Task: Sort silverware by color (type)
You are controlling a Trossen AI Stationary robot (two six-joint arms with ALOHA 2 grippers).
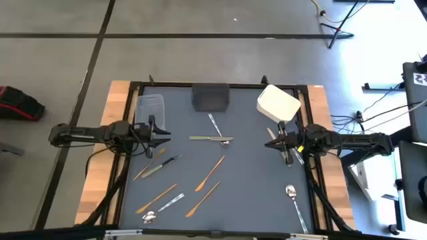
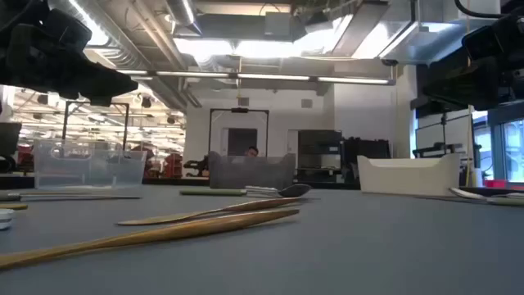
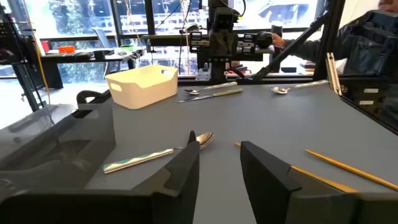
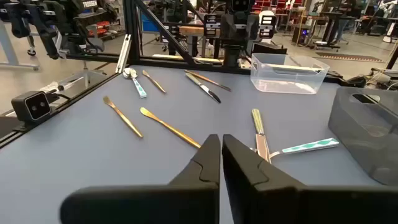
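Across the dark grey table mat (image 1: 253,180), slim metal silverware (image 1: 211,173) lies scattered: copper-gold, shiny silver and pale green-handled pieces. The copper ones mostly slant diagonally; a silver knife (image 1: 211,139) lies crosswise by centre. One piece beside the right gripper (image 1: 272,143) is partly hidden. Left gripper (image 1: 165,135) hovers, fingers apart, empty; right gripper's fingers nearly together, empty.
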